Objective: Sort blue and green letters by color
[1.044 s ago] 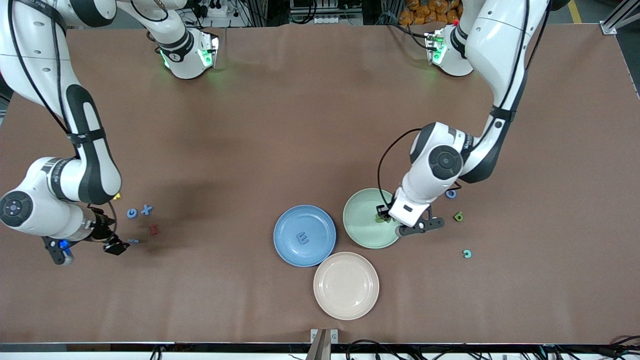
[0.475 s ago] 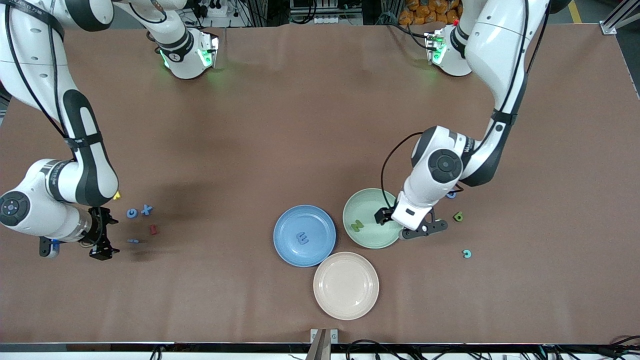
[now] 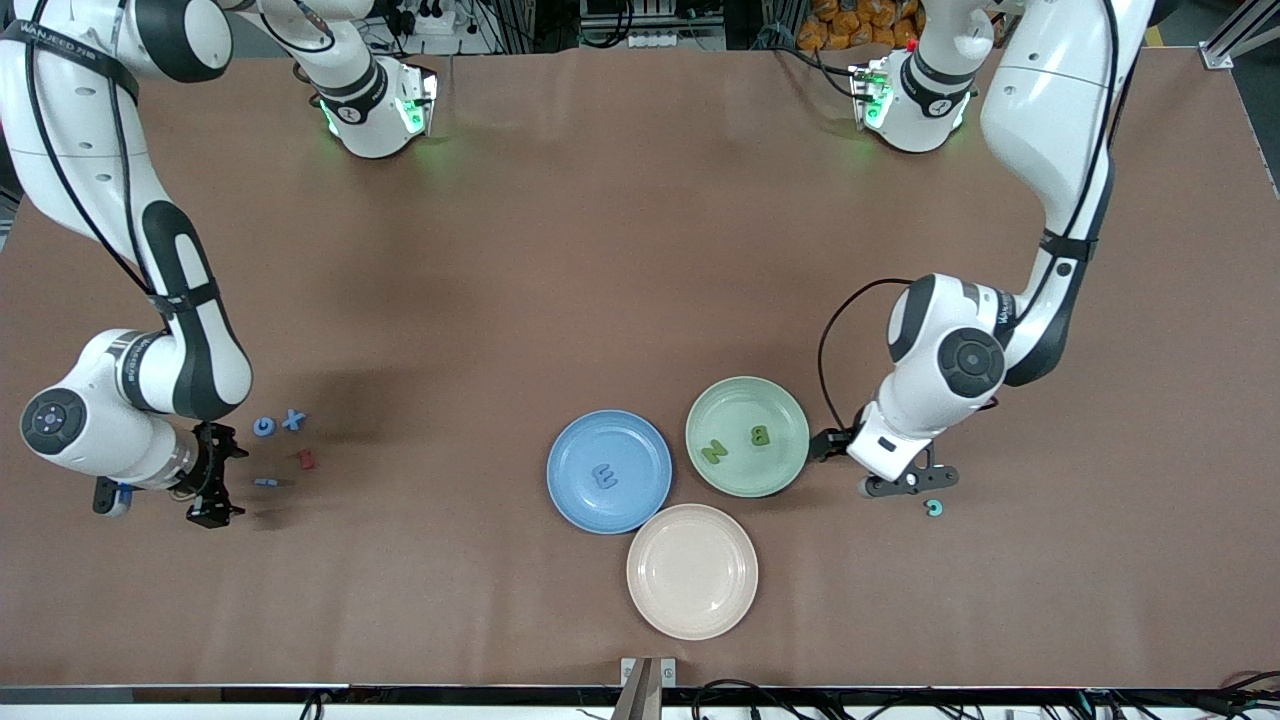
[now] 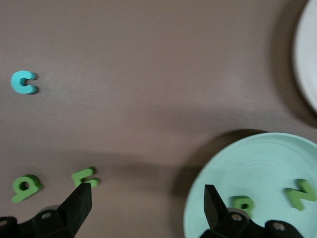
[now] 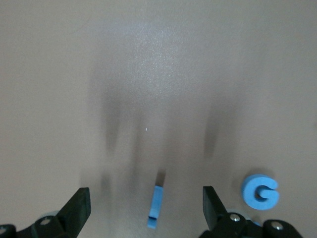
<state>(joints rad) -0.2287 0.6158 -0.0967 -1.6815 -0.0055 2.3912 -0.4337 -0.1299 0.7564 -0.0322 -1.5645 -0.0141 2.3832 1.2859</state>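
On the brown-covered desk [image 3: 600,250], green B [image 3: 759,435] and N [image 3: 714,451] lie in the green plate [image 3: 790,420], blue E [image 3: 605,477] in the blue plate [image 3: 570,450], both the left pincer [image 3: 905,484] and right pincer [image 3: 214,485] released, empty.

Counter [image 3: 620,250]: brown, matte surface. Blue plate [image 3: 575,500], green plate [image 3: 740,400] and cream plate [image 3: 692,610]: clustered near mid-counter, rims touching or nearly so; the cream one lies nearest the front camera. Red letter [image 3: 306,459]: toward the right arm's end. Teal letter C [image 3: 934,508]: toward the left arm's end.
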